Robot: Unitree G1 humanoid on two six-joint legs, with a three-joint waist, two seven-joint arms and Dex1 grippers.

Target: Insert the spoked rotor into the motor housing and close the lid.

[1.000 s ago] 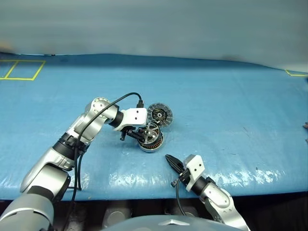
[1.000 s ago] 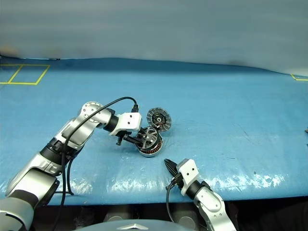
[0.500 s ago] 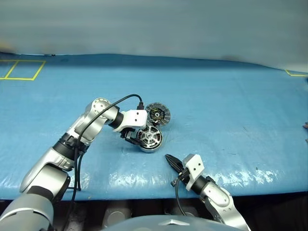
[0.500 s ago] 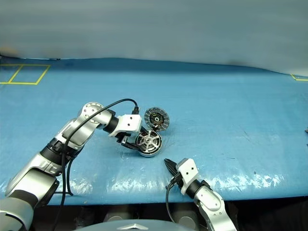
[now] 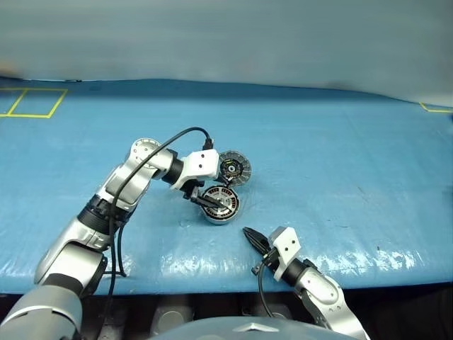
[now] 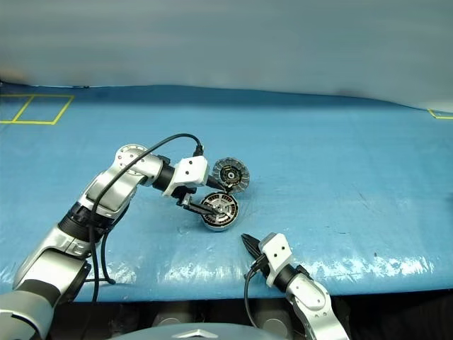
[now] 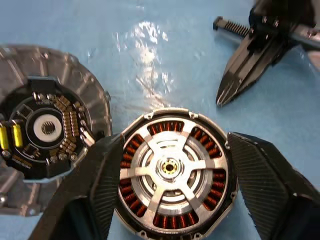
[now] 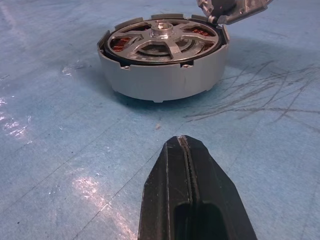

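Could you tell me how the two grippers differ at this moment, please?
The left gripper is open, fingers either side of the motor housing holding the spoked rotor; the right gripper is shut on nothing. The left hangs above the housing; the right points at it from nearer the table edge. Both have black fingers.

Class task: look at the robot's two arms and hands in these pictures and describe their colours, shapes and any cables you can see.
Both arms are silver-grey metal segments with black joints. Each ends in a white boxy wrist block carrying a hand with two black tapered fingers: the left hand and the right hand. The fingers have a finely textured black surface. A black cable loops over the left arm to its wrist block; another hangs beside the right wrist.
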